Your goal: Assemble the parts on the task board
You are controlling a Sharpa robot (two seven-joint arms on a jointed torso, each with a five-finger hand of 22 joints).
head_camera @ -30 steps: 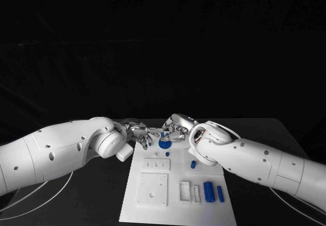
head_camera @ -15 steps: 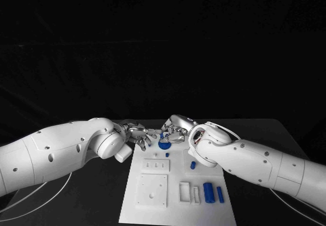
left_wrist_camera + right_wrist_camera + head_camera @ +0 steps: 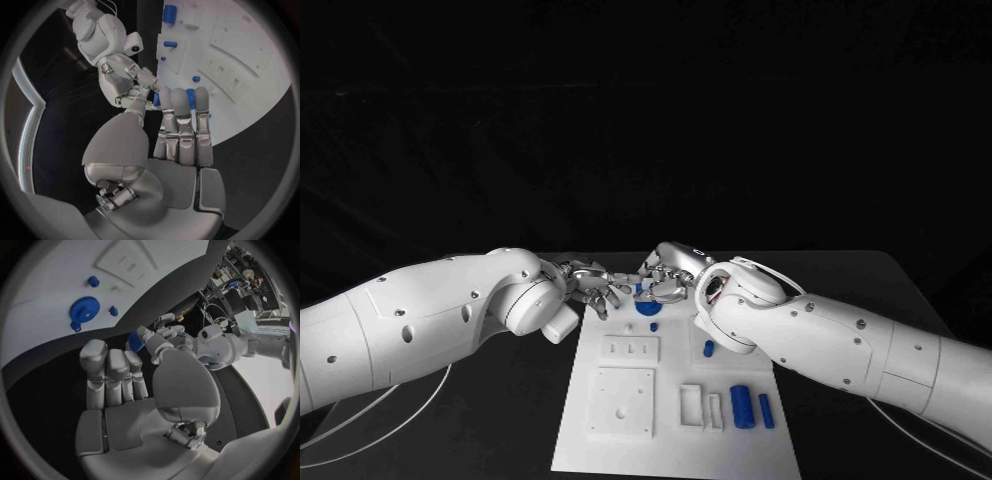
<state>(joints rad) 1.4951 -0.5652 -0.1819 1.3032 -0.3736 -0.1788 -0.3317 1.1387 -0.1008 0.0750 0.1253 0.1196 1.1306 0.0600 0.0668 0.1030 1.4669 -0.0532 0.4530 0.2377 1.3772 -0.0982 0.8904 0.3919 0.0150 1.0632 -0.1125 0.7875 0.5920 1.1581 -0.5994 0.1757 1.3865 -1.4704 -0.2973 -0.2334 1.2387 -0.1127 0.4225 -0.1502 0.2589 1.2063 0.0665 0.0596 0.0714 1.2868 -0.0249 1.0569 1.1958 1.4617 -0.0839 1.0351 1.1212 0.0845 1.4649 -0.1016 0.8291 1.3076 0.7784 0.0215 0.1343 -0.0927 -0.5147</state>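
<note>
- Task board (image 3: 678,440): a white plate on the black surface (image 3: 488,430), its far end reaching under both hands; its recesses and pegs lie on the near side of them.
- Left hand (image 3: 596,285): poised over the far left corner of the board, fingers extended towards the right hand. In the left wrist view its fingers (image 3: 185,107) lie straight and side by side; whether they hold or merely touch a part, I cannot tell.
- Right hand (image 3: 671,275): directly opposite, fingertips nearly meeting those of the left. In the right wrist view a small blue part (image 3: 134,342) sits between the two sets of fingertips; which hand grips it, I cannot tell.
- Blue gear (image 3: 649,308): flat on the board just below the right hand's fingertips, toothed rim visible in the right wrist view (image 3: 83,310).
- Blue pegs: one short piece (image 3: 710,349) on the board beside the right forearm; two cylinders (image 3: 743,407) well nearer the robot.
- Handling, as judged: the parts look like rigid, light moulded plastic, smooth and liable to slip or roll. The small part is best pinched across its sides with the fingertips; the gear is best taken by opposite edges of its rim, leaving the centre hole free for seating.
</note>
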